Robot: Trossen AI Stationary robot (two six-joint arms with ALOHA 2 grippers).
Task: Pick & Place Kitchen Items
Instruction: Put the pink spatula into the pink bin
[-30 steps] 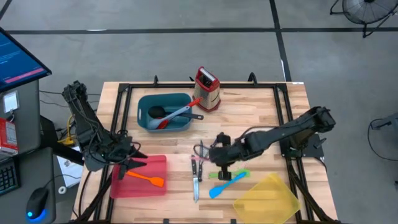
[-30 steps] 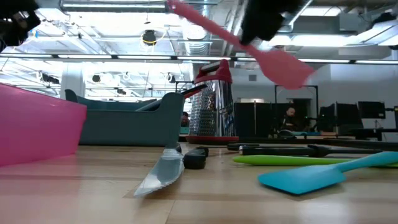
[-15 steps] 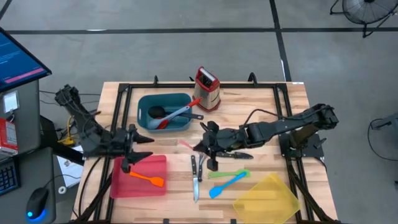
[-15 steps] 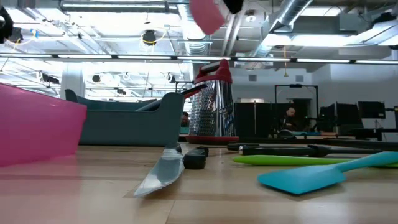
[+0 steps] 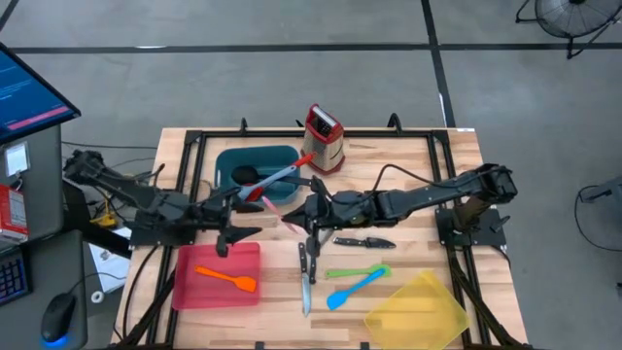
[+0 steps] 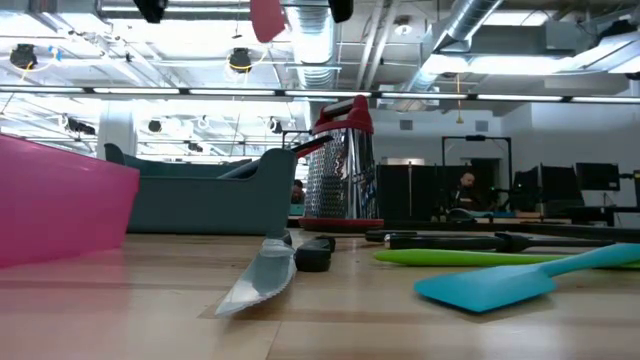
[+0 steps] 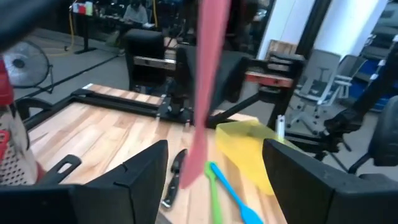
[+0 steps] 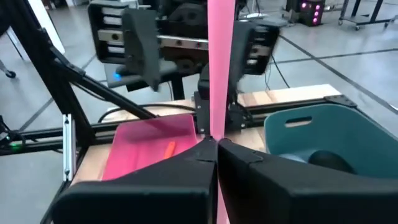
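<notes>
My right gripper (image 5: 309,212) is shut on a pink spatula (image 5: 282,216) above the table's middle. My left gripper (image 5: 249,214) is open and faces it from the left. In the left wrist view the spatula (image 7: 204,93) stands between my left fingers (image 7: 124,180) without touching them. Two black-handled knives (image 5: 306,272), a green utensil (image 5: 358,272) and a blue spatula (image 5: 355,288) lie flat on the table. An orange spatula (image 5: 225,279) lies in the red tray (image 5: 194,287). A black ladle and spoons (image 5: 262,183) lie in the teal tray (image 5: 228,160). My right gripper pinches the pink spatula's flat strip (image 8: 218,134) between its two fingers. The fingers come about level from the table's right side. The spatula is lifted clear of the table and sticks out ahead of the fingers toward my left gripper.
A steel box grater with a red top (image 5: 323,139) stands at the back, beside the teal tray. A yellow tray (image 5: 416,306) sits at the near right. Another black-handled knife (image 5: 362,242) lies under my right arm. Black frame rails run along the table's sides.
My right gripper has carried the pink spatula toward the table's left and far side, clear of the table. My left gripper has gone from over the red tray toward the table's middle and stays open. The spatula's free end now stands between its fingers.
</notes>
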